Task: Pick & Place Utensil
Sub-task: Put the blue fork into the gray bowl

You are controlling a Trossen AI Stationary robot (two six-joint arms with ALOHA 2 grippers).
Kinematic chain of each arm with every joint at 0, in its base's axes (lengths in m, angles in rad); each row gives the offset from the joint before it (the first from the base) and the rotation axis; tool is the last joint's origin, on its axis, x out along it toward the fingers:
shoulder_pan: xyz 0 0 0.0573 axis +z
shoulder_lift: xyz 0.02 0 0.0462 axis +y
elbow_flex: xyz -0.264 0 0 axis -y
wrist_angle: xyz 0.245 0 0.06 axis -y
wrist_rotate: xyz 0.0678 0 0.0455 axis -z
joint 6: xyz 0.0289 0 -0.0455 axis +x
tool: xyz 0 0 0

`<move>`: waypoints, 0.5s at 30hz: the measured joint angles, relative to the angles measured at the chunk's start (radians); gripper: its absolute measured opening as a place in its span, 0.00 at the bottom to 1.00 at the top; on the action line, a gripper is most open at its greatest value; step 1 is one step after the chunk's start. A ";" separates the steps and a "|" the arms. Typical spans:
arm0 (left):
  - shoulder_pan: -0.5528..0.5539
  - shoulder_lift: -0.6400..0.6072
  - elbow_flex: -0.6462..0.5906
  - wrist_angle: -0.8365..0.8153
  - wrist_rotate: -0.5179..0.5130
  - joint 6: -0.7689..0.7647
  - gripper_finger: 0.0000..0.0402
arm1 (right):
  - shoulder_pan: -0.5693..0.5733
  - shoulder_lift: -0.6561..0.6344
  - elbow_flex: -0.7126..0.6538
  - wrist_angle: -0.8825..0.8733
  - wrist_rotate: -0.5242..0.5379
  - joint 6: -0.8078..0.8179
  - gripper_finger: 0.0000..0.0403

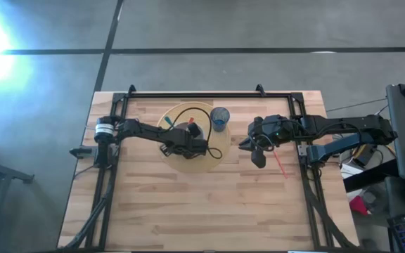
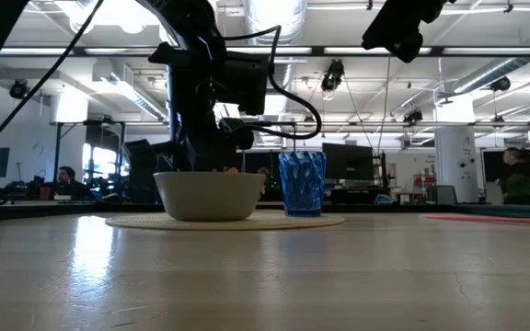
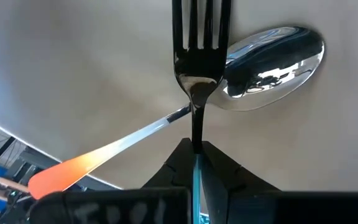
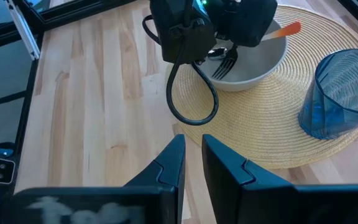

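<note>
Holding the fork (image 3: pixel 196 56) tines-down inside the bowl (image 4: pixel 253 68), your left gripper (image 3: pixel 194 163) pinched its handle, presumably to release beside the spoon (image 3: pixel 253 68). Right gripper (image 4: pixel 191 163) idled narrow, empty, clear of the mat (image 4: pixel 272 137).

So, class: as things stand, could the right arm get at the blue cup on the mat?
Probably yes. The right gripper hangs just beside the blue cup, with bare wood between; the left gripper is busy over the bowl holding a fork.
</note>
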 joint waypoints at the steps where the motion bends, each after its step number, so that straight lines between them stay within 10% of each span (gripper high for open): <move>1: 0.000 0.000 0.000 0.000 0.010 0.001 0.03 | 0.000 0.000 0.000 0.000 0.000 0.000 0.13; 15: 0.005 0.000 0.001 -0.001 0.070 0.005 0.17 | 0.000 0.000 0.000 0.000 0.000 -0.003 0.13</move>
